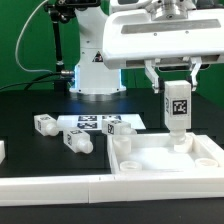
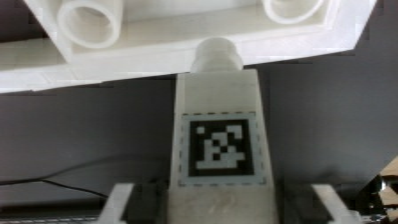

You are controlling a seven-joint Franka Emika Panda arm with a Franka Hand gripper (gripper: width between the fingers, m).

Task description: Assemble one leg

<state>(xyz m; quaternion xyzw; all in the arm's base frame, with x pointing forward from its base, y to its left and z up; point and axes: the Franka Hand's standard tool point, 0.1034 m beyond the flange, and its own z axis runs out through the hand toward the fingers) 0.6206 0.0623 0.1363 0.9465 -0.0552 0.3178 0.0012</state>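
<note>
My gripper (image 1: 177, 88) is shut on one leg (image 1: 177, 108), a white peg with a black-and-white tag, held upright. Its narrower rounded end points down at the back right of the large white tray-like part (image 1: 150, 160). In the wrist view the leg (image 2: 217, 120) runs out from between the fingers (image 2: 139, 203). Its tip lies against the tray part's wall (image 2: 107, 62), between two round sockets (image 2: 89, 22). I cannot tell whether the tip touches the part. Three more legs lie on the table: one far left (image 1: 45, 124), one in the middle (image 1: 78, 141) and one by the marker board (image 1: 116, 128).
The marker board (image 1: 88, 122) lies flat on the black table behind the loose legs. The robot's white base (image 1: 95, 70) stands at the back centre. A low white wall (image 1: 50, 190) runs along the front edge. A small white piece (image 1: 2, 150) sits at the far left edge.
</note>
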